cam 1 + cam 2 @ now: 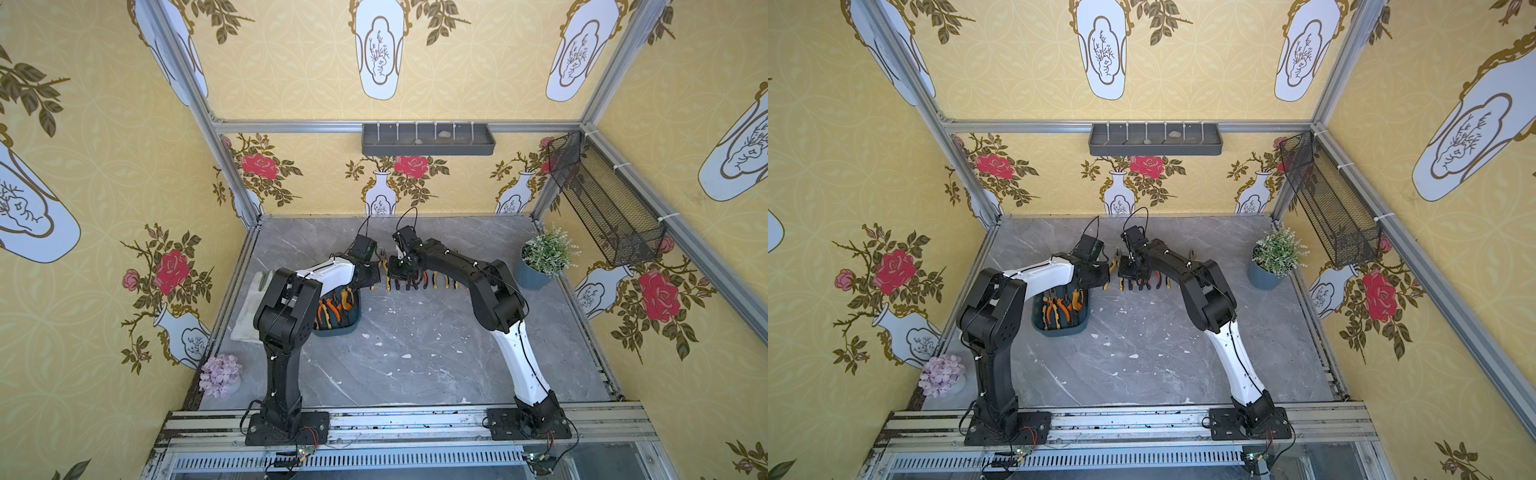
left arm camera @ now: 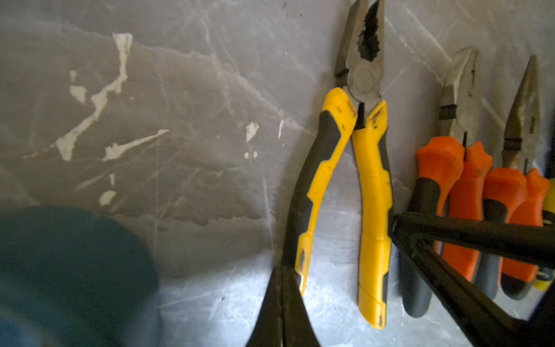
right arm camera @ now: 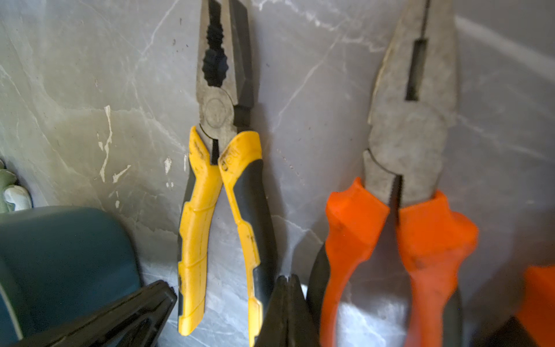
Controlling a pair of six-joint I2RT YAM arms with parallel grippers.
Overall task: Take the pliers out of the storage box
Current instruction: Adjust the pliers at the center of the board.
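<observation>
The teal storage box (image 1: 332, 331) (image 1: 1059, 331) sits under my left arm and holds several pliers (image 1: 332, 307) with orange and yellow handles. More pliers lie in a row (image 1: 415, 280) on the table beside it. In the left wrist view my left gripper (image 2: 282, 270) is shut and empty, its tip at the end of one handle of the yellow pliers (image 2: 372, 186). My right gripper (image 3: 289, 278) is shut and empty, low between the yellow pliers (image 3: 195, 228) and the orange pliers (image 3: 420, 240). The box's corner (image 2: 60, 270) (image 3: 60, 264) shows blurred.
A potted green plant (image 1: 544, 257) stands at the table's right edge. Purple flowers (image 1: 220, 374) and a pale cloth (image 1: 253, 307) are on the left. A grey tray (image 1: 428, 139) and a black mesh basket (image 1: 602, 199) hang on the walls.
</observation>
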